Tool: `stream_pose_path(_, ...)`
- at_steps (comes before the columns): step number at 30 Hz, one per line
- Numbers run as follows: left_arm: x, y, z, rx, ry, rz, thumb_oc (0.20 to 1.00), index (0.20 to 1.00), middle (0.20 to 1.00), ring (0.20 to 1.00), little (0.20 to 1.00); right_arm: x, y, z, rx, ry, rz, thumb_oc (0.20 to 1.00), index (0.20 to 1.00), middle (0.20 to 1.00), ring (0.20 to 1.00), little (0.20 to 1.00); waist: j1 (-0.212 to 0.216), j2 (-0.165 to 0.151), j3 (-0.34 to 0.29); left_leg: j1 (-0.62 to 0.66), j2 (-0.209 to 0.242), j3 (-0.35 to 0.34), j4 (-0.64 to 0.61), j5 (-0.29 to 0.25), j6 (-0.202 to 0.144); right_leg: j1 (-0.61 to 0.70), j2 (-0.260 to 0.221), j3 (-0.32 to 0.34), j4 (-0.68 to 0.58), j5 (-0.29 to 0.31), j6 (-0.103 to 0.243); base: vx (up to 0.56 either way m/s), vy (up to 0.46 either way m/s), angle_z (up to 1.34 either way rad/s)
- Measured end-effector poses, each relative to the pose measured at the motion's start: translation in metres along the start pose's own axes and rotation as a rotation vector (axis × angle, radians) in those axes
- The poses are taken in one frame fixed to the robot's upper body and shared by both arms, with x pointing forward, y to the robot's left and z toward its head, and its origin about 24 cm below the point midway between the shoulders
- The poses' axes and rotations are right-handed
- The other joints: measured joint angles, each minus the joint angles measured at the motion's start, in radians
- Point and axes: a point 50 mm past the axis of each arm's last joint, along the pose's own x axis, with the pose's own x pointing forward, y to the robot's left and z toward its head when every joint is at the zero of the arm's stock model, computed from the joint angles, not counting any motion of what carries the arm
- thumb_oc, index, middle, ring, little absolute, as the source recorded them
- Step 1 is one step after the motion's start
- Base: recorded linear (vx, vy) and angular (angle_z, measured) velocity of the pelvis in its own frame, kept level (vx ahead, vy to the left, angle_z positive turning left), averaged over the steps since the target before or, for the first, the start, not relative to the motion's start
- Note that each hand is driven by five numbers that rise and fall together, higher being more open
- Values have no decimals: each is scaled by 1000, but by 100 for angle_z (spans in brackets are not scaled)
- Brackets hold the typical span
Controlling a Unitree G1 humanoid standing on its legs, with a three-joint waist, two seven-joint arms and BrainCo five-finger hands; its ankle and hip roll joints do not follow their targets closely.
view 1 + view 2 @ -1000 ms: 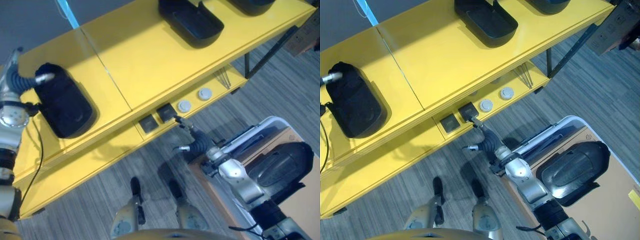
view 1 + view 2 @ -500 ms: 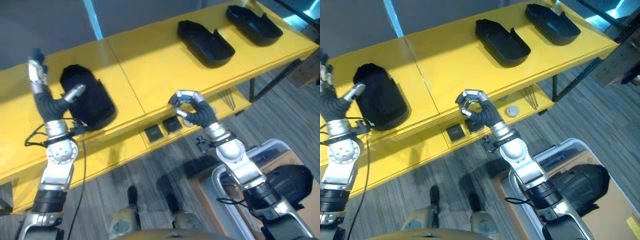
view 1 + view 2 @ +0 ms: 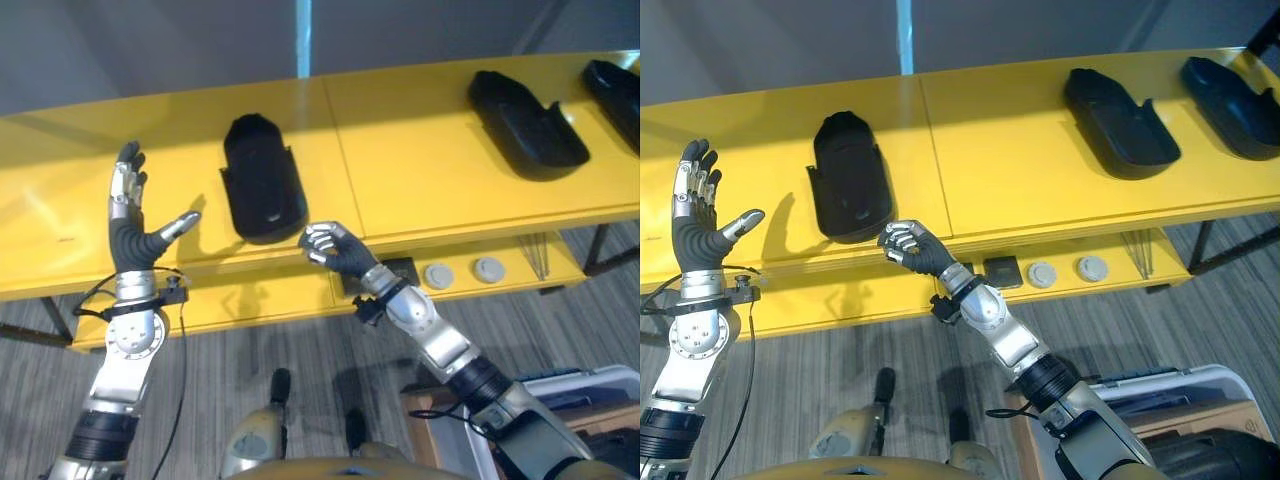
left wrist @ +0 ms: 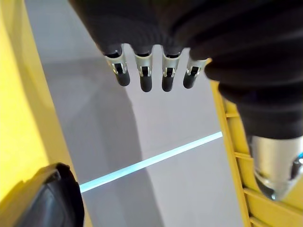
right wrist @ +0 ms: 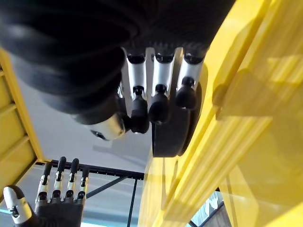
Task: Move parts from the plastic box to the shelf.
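Observation:
Three black moulded parts lie on the top board of the yellow shelf [image 3: 420, 150]: one [image 3: 262, 180] at the left, one [image 3: 527, 125] to its right, and one [image 3: 615, 90] at the far right edge. My left hand [image 3: 130, 225] is raised to the left of the left part, open, fingers straight, clear of it. My right hand [image 3: 330, 247] hovers at the shelf's front edge just below that part, fingers curled with nothing in them. In the right wrist view its curled fingers [image 5: 158, 101] show in front of the part [image 5: 173, 135].
On the lower shelf board lie a small black square [image 3: 400, 272] and two grey discs [image 3: 438, 275] [image 3: 489, 269]. A corner of the pale plastic box [image 3: 590, 385] shows at the lower right on the floor. A dark shelf leg [image 3: 595, 250] stands at the right.
The camera has swung up and left. My left hand has come off the left part and risen open beside it. My right hand, now curled, has moved left along the shelf's front edge.

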Motion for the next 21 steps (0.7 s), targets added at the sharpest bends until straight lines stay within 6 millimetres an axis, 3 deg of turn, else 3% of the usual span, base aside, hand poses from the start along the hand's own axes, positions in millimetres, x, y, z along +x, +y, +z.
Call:
stream_pose_path(4,0,-1,-1,-30,12,-10,1000,1000,1000,1000,1000,1,2,-3,19,12,2,200,200,200,200,200,11,3,-2,-1,-15,-27,0,3,1,16,-11,-25,-8,-6,7,-2,1,25)
stream_pose_path(9,-2,-6,-2,-54,23,-43,1000,1000,1000,1000,1000,7,4,-23,84,86,-39,200,200,200,200,200,23,18,-12,-21,-22,-49,0,2,1,14,-14,-51,-19,-6,7,6,-10,16)
stream_pose_path(16,-2,-7,-3,-105,46,-50,1000,1000,1000,1000,1000,27,-16,-22,39,92,-109,200,200,200,200,200,37,28,-19,-28,-25,-54,0,5,-3,14,-16,-57,-30,-6,7,6,2,2)
stream_pose_path(21,-3,-11,-4,-136,58,-69,1000,1000,1000,1000,1000,30,-23,-19,24,85,-143,200,200,200,200,200,48,35,-24,-35,-27,-63,0,12,5,14,-17,-69,-39,-6,7,18,11,6)
